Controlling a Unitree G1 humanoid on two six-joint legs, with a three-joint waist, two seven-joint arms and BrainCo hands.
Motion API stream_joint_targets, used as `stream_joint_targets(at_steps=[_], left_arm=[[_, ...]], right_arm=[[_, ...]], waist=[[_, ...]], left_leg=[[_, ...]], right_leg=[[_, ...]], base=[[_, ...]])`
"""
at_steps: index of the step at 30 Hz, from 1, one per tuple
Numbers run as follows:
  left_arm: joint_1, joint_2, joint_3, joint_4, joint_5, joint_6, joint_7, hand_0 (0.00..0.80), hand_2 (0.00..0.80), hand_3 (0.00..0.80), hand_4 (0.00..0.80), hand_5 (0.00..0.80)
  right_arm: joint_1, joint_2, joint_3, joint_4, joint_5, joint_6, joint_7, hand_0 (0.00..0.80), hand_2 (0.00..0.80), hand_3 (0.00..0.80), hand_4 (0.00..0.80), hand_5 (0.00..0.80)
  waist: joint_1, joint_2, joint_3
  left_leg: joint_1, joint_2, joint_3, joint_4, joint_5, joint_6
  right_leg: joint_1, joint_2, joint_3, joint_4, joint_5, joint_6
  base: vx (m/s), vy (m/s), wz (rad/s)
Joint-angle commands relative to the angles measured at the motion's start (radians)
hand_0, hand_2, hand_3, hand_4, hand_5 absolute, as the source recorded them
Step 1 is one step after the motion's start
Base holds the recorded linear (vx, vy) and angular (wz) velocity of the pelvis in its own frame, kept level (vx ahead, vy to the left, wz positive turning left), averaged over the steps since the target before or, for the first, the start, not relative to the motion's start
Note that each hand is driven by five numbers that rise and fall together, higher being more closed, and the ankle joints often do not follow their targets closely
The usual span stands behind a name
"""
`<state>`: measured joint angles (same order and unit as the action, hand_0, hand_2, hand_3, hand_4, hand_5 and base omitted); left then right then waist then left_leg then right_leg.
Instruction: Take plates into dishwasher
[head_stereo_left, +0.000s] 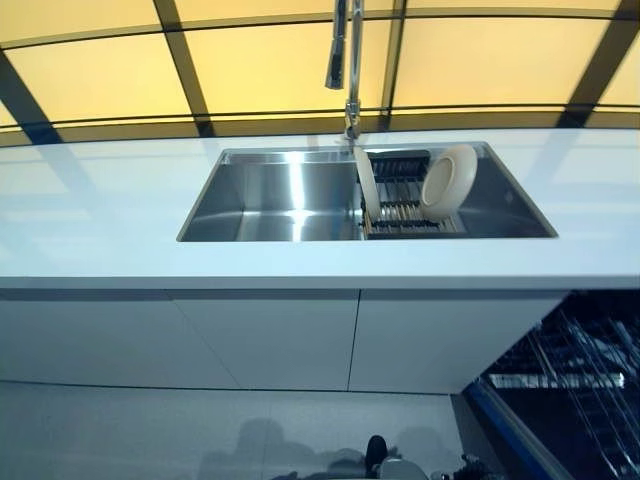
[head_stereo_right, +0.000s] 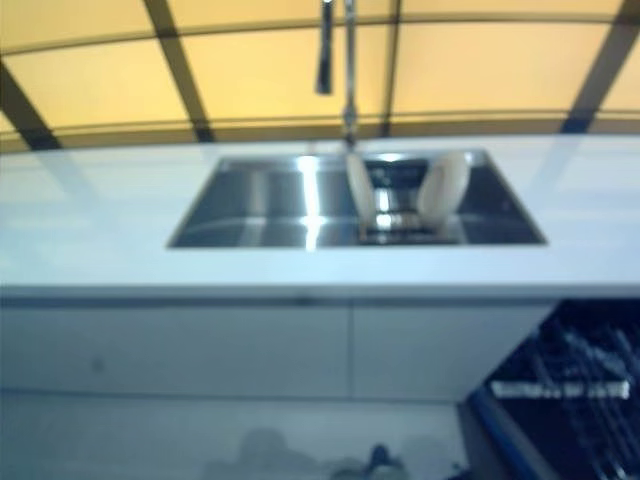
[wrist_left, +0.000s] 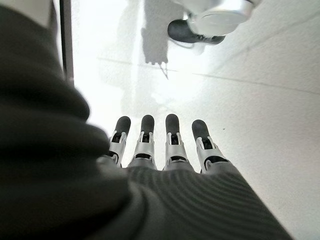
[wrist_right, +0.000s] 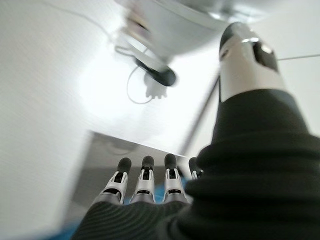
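Two cream plates stand on edge in a wire rack (head_stereo_left: 405, 205) in the right half of the steel sink (head_stereo_left: 270, 195): a thin one (head_stereo_left: 367, 183) at the rack's left and a deeper one (head_stereo_left: 449, 181) leaning at its right. The open dishwasher (head_stereo_left: 570, 385) with its dark wire rack shows at the lower right, below the counter. Only my right hand appears in the eye views. My left hand (wrist_left: 165, 150) hangs over the pale floor with straight fingers, holding nothing. My right hand (wrist_right: 145, 187) also hangs with straight, empty fingers near the dishwasher's edge.
A white counter (head_stereo_left: 110, 220) runs around the sink, with a tall tap (head_stereo_left: 350, 60) behind it. White cabinet fronts (head_stereo_left: 250, 340) sit below. A yellow window wall with dark bars (head_stereo_left: 180, 50) stands at the back.
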<state>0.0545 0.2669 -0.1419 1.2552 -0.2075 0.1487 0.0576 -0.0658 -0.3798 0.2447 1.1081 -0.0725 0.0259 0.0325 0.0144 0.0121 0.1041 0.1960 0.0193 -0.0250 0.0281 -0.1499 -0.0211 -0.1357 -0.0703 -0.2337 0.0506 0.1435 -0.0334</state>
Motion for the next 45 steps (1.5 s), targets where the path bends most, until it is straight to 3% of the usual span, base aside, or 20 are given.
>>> stream_joint_targets(at_steps=[1,4,8,11,14,16,22,25,28,30,33,34,35,36,38,39,40,42,43,45], left_arm=[[-0.021,0.115,0.024,-0.071,0.061,0.037,-0.017,0.0,0.0,0.0,0.0,0.0],[-0.003,0.173,0.046,-0.138,0.078,0.073,-0.026,0.0,0.0,0.0,0.0,0.0],[0.018,0.213,0.09,-0.142,0.093,0.074,-0.05,0.0,0.0,0.0,0.0,0.0],[0.016,0.219,0.118,-0.109,0.109,0.059,-0.064,0.0,0.0,0.0,0.0,0.0],[0.02,0.215,0.13,-0.092,0.136,0.041,-0.072,0.0,0.0,0.0,0.0,0.0],[0.026,0.21,0.134,-0.092,0.155,0.035,-0.075,0.0,0.0,0.0,0.0,0.0],[0.016,0.206,0.108,-0.094,0.203,0.026,-0.079,0.0,0.0,0.0,0.0,0.0],[-0.004,0.208,0.073,-0.089,0.2,0.018,-0.087,0.0,0.0,0.0,0.0,0.0],[-0.019,0.201,0.035,-0.091,0.173,0.013,-0.084,0.0,0.0,0.0,0.0,0.0],[-0.03,0.202,0.023,-0.094,0.133,0.023,-0.077,0.0,0.0,0.0,0.0,0.0],[-0.052,0.203,0.022,-0.081,0.083,0.042,-0.061,0.0,0.0,0.0,0.0,0.0],[-0.06,0.205,0.022,-0.067,0.062,0.052,-0.052,0.0,0.0,0.0,0.0,0.0],[-0.057,0.212,0.018,-0.035,0.026,0.059,-0.041,0.0,0.0,0.0,0.0,0.0],[-0.053,0.212,0.022,-0.02,0.019,0.061,-0.041,0.0,0.0,0.0,0.0,0.0],[-0.044,0.194,0.034,0.0,0.032,0.051,-0.044,0.0,0.0,0.0,0.0,0.0],[-0.041,0.183,0.028,-0.009,0.026,0.061,-0.046,0.0,0.0,0.0,0.0,0.0],[-0.046,0.173,0.013,-0.016,0.011,0.063,-0.044,0.0,0.0,0.0,0.0,0.0],[-0.047,0.17,0.01,-0.037,0.033,0.061,-0.057,0.0,0.0,0.0,0.0,0.0],[-0.042,0.165,0.003,-0.081,0.026,0.09,-0.055,0.0,0.0,0.0,0.0,0.0],[-0.062,0.154,-0.016,-0.08,-0.007,0.075,-0.035,0.0,0.0,0.0,0.0,0.0]], right_arm=[[-0.06,-0.072,0.081,-0.11,-0.059,-0.013,0.271,0.0,0.0,0.0,0.0,0.0],[-0.077,-0.226,0.071,-0.425,0.032,0.021,0.515,0.0,0.0,0.0,0.0,0.0],[-0.08,-0.393,-0.001,-0.778,0.321,0.142,0.778,0.0,0.0,0.0,0.0,0.0],[-0.13,-0.426,-0.091,-0.885,0.591,0.228,0.933,0.0,0.0,0.0,0.0,0.0],[-0.195,-0.416,-0.178,-0.921,0.785,0.302,0.981,0.0,0.0,0.0,0.0,0.0],[-0.23,-0.416,-0.237,-0.927,0.894,0.307,0.977,0.0,0.0,0.0,0.0,0.0],[-0.428,-0.462,-0.384,-0.872,1.282,0.259,0.746,0.0,0.0,0.0,0.0,0.0],[-0.564,-0.536,-0.43,-0.755,1.461,0.192,0.442,0.0,0.0,0.0,0.0,0.0],[-0.68,-0.589,-0.457,-0.636,1.397,0.107,0.121,0.0,0.0,0.0,0.0,0.0],[-0.751,-0.629,-0.433,-0.574,1.35,0.091,-0.025,0.0,0.0,0.0,0.0,0.0],[-0.825,-0.677,-0.388,-0.506,1.328,0.081,-0.146,0.0,0.0,0.0,0.0,0.0],[-0.869,-0.697,-0.351,-0.471,1.309,0.089,-0.195,0.0,0.0,0.0,0.0,0.0],[-0.951,-0.728,-0.265,-0.407,1.259,0.07,-0.305,0.0,0.0,0.0,0.0,0.0],[-0.997,-0.743,-0.211,-0.364,1.238,0.067,-0.296,0.0,0.0,0.0,0.0,0.0],[-1.081,-0.766,-0.082,-0.319,1.214,0.061,-0.302,0.0,0.0,0.0,0.0,0.0],[-1.104,-0.756,-0.041,-0.323,1.174,0.053,-0.312,0.0,0.0,0.0,0.0,0.0],[-1.118,-0.738,-0.02,-0.329,1.145,0.065,-0.305,0.0,0.0,0.0,0.0,0.0],[-1.119,-0.715,0.007,-0.35,1.069,0.081,-0.303,0.0,0.0,0.0,0.0,0.0],[-1.118,-0.702,0.006,-0.399,1.056,0.101,-0.317,0.0,0.0,0.0,0.0,0.0],[-1.067,-0.691,-0.027,-0.473,1.016,0.145,-0.303,0.0,0.0,0.0,0.0,0.0]], waist=[[0.012,-0.074,0.022],[0.018,-0.092,0.034],[-0.002,-0.101,0.031],[-0.014,-0.104,0.025],[-0.015,-0.104,0.017],[-0.013,-0.102,0.011],[0.001,-0.097,-0.006],[0.004,-0.09,-0.009],[0.005,-0.078,-0.013],[0.009,-0.067,-0.011],[0.004,-0.063,-0.01],[0.004,-0.063,-0.011],[0.0,-0.074,-0.021],[0.0,-0.079,-0.025],[0.026,-0.102,-0.008],[0.053,-0.104,0.018],[0.067,-0.078,0.027],[0.069,-0.07,0.05],[0.065,-0.088,0.052],[0.059,-0.068,0.036]], left_leg=[[-0.037,-0.049,0.032,0.044,-0.026,0.053],[-0.047,-0.032,0.042,0.034,-0.009,0.046],[-0.045,-0.02,0.063,0.018,0.0,0.041],[-0.037,-0.019,0.075,0.01,-0.002,0.038],[-0.026,-0.016,0.08,0.007,-0.009,0.035],[-0.019,-0.014,0.083,0.006,-0.014,0.033],[0.002,-0.013,0.081,0.016,-0.039,0.032],[0.02,-0.021,0.08,0.017,-0.053,0.033],[0.032,-0.026,0.097,0.006,-0.049,0.032],[0.033,-0.021,0.129,0.003,-0.04,0.032],[0.036,-0.007,0.148,0.032,-0.048,0.025],[0.041,0.007,0.153,0.07,-0.065,0.015],[0.047,0.036,0.153,0.167,-0.048,-0.015],[0.026,0.054,0.143,0.25,-0.001,-0.037],[-0.192,0.03,0.084,0.604,0.151,-0.067],[-0.338,0.011,0.064,0.688,0.167,-0.072],[-0.378,0.01,0.076,0.477,0.191,-0.086],[-0.346,0.038,0.118,0.267,0.185,-0.061],[-0.283,-0.005,0.111,0.267,0.077,-0.02],[-0.246,-0.013,0.109,0.17,0.12,-0.023]], right_leg=[[0.0,-0.107,0.02,-0.003,0.009,0.189],[-0.003,-0.113,0.01,0.004,0.013,0.201],[-0.02,-0.117,0.014,0.018,0.008,0.208],[-0.031,-0.123,0.019,0.034,0.003,0.214],[-0.031,-0.129,0.017,0.042,0.002,0.218],[-0.029,-0.132,0.014,0.048,0.002,0.221],[-0.026,-0.141,0.013,0.07,0.001,0.226],[-0.031,-0.151,0.011,0.087,0.018,0.234],[-0.032,-0.156,-0.013,0.12,0.021,0.233],[-0.036,-0.173,-0.05,0.169,0.011,0.226],[-0.037,-0.173,-0.056,0.198,-0.037,0.208],[-0.027,-0.164,-0.06,0.201,-0.073,0.196],[0.002,-0.13,-0.047,0.168,-0.105,0.167],[0.027,-0.104,-0.03,0.133,-0.115,0.145],[0.095,-0.08,0.0,0.072,-0.124,0.092],[0.148,-0.067,0.012,0.049,-0.135,0.073],[0.188,-0.044,0.013,0.034,-0.156,0.082],[0.208,-0.045,0.025,0.052,-0.175,0.091],[0.199,-0.07,0.024,0.044,-0.172,0.104],[0.191,-0.072,0.0,0.061,-0.169,0.107]], base=[[0.036,-0.16,0.09],[0.04,-0.163,0.23],[0.03,-0.041,-0.04],[0.066,0.013,-0.03],[0.07,0.01,-0.01],[0.071,0.008,0.0],[0.073,0.002,-0.04],[0.1,0.016,-0.01],[0.096,0.02,-0.07],[0.047,0.015,-0.25],[0.075,-0.06,-0.33],[0.112,-0.166,-0.14],[0.149,-0.202,-0.21],[0.143,-0.236,-0.29],[0.072,-0.137,-0.38],[0.087,0.081,-0.49],[0.112,0.171,-0.65],[0.114,0.174,-0.73],[0.12,0.176,-0.77],[0.061,0.132,-0.81]])
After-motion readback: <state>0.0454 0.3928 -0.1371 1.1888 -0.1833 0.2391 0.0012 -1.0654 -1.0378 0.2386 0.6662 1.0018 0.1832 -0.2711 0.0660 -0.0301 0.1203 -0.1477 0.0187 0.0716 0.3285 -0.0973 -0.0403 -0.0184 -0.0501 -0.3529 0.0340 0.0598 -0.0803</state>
